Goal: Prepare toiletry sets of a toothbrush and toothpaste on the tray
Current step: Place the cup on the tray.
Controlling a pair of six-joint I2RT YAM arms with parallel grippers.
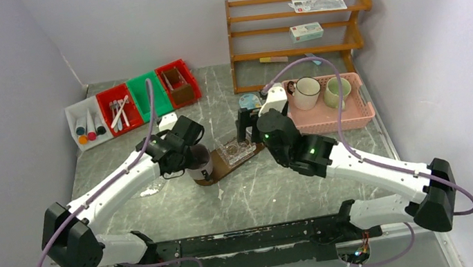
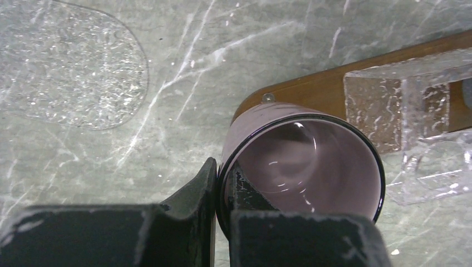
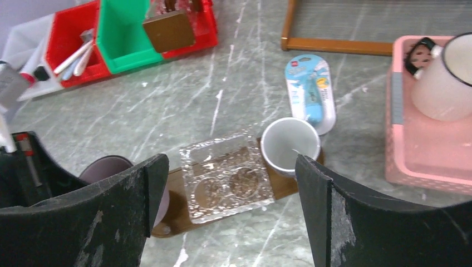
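The dark brown oval tray (image 2: 311,92) is lying mid-table, running 8 to 2 o'clock, with a glass dish (image 3: 228,178) at its middle, a mauve cup (image 2: 300,161) at 8 and a white cup (image 3: 290,144) at 2. The left gripper (image 2: 222,178) is clenching the mauve cup's rim; the right gripper (image 3: 231,161) is gaping, grasping nothing.

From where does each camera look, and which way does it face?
Top external: above and behind the robot, facing down on the table; left arm, right arm show.
Left wrist: on the left arm, facing down into the pink cup, in the left gripper.
Right wrist: on the right arm, facing down at the tray; the open right gripper frames it.
Shared: both wrist views show cup, tray, glass dish.
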